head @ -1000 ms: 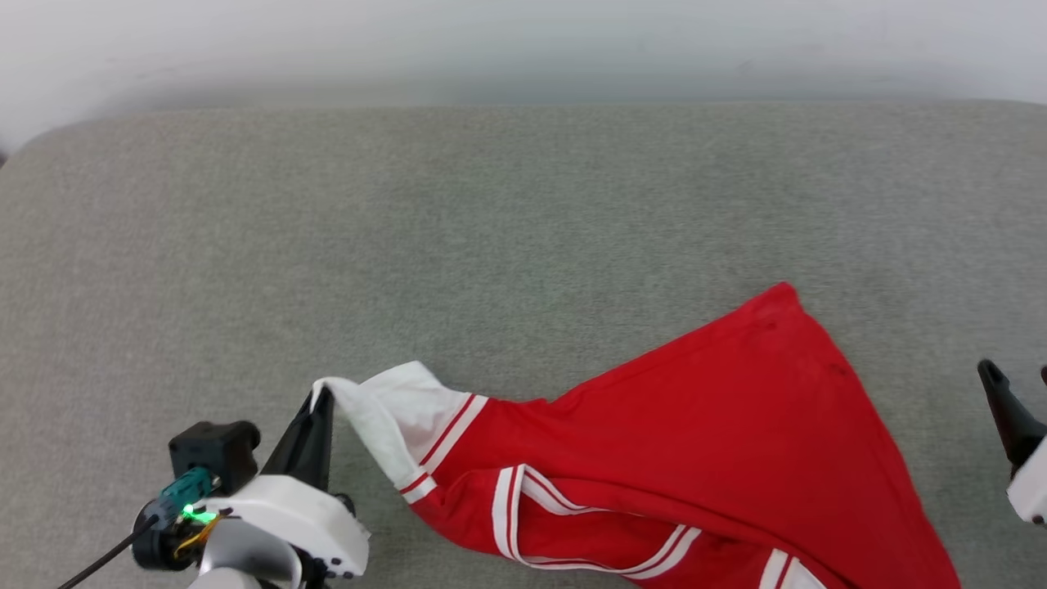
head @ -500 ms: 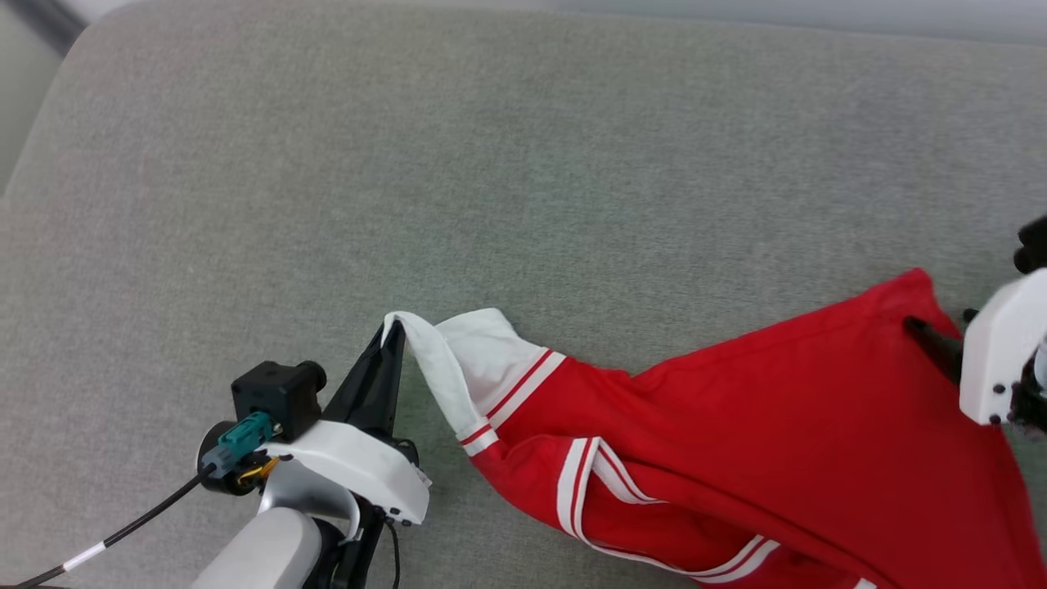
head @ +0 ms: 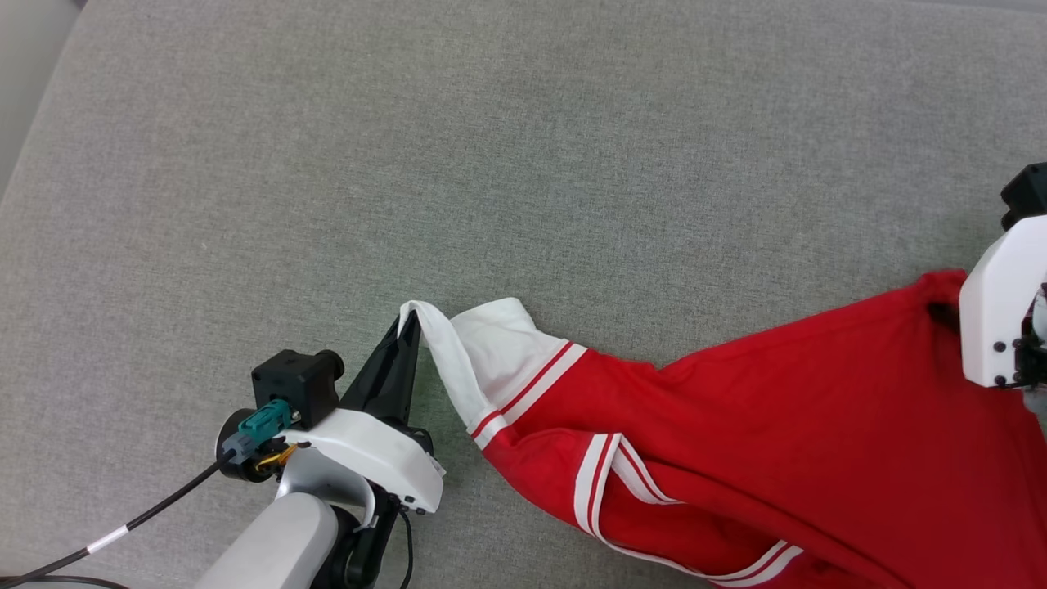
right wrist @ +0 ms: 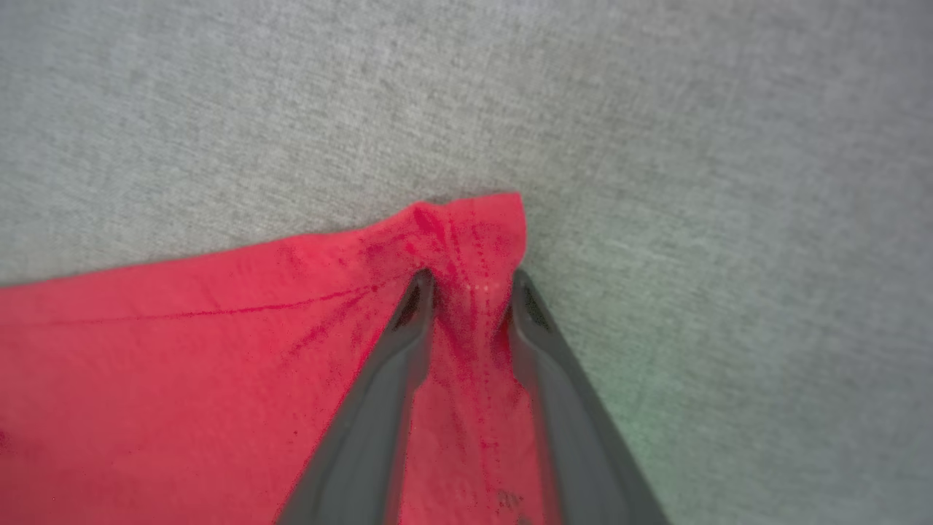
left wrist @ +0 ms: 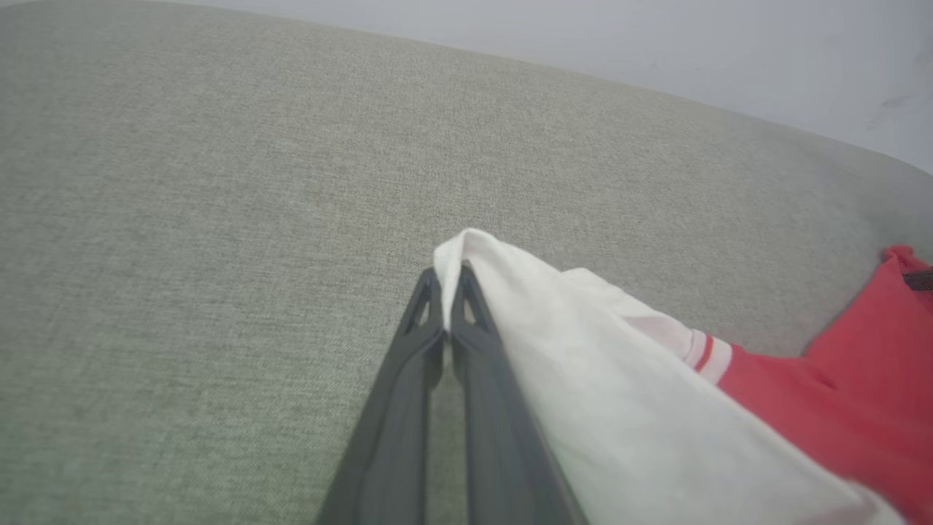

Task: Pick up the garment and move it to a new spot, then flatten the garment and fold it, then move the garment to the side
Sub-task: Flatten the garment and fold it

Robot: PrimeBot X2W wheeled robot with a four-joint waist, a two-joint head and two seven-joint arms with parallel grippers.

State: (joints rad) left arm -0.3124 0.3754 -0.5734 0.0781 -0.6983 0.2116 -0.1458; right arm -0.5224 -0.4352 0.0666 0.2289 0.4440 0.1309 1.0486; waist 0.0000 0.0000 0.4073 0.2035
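The garment (head: pixel 777 425) is a red jersey with white, red-striped sleeves, stretched across the grey cushion between my two grippers. My left gripper (head: pixel 411 321) at the lower left is shut on the tip of a white sleeve (left wrist: pixel 554 343), lifted slightly off the cushion; in the left wrist view the fingers (left wrist: pixel 408 379) pinch the cloth edge. My right gripper (right wrist: pixel 472 281) at the right edge straddles the garment's red hem corner (right wrist: pixel 466 226), and the cloth is bunched tight between its two fingers. Its white housing (head: pixel 994 319) covers most of them in the head view. The lettering is hidden.
A grey fabric cushion (head: pixel 491 164) spreads under everything, with its rounded left edge (head: pixel 33 139) at the upper left. A black cable (head: pixel 123 528) trails from my left wrist toward the lower left.
The head camera tilted down and shifted. My right gripper came in from the right onto the red hem corner and closed around it. My left gripper kept hold of the sleeve.
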